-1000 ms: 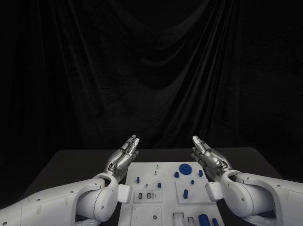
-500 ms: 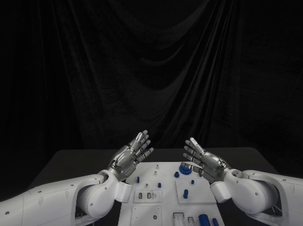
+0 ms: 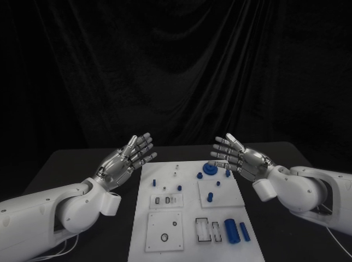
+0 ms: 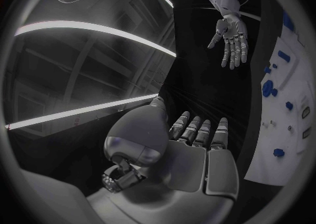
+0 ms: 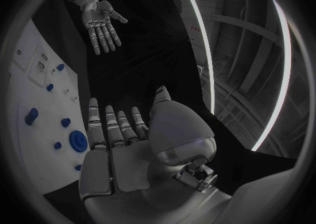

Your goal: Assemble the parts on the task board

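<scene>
Since 1 s ago both hands turned from edge-on to palms showing, fingers spread.

Head view: left hand (image 3: 124, 161) and right hand (image 3: 240, 158) open, empty, flanking the far end of the task board (image 3: 165, 233). Board's long axis runs away from robot, on black table (image 3: 65, 169); black curtain behind. Round blue part (image 3: 211, 170) just beside right hand's fingers.

L wrist view: left hand (image 4: 191, 147) flat, empty, board (image 4: 279, 150) beside it.

R wrist view: right hand (image 5: 115, 145) flat, empty, over the board (image 5: 26, 92).

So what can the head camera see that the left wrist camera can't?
Only the head view takes in the whole white board, with the blue cylinder near its close end, plus both arms. Only the left wrist view looks along the inside of the left hand, palm and fingers. Both show the open right hand, the blue round part, and neither hand holding anything.
</scene>
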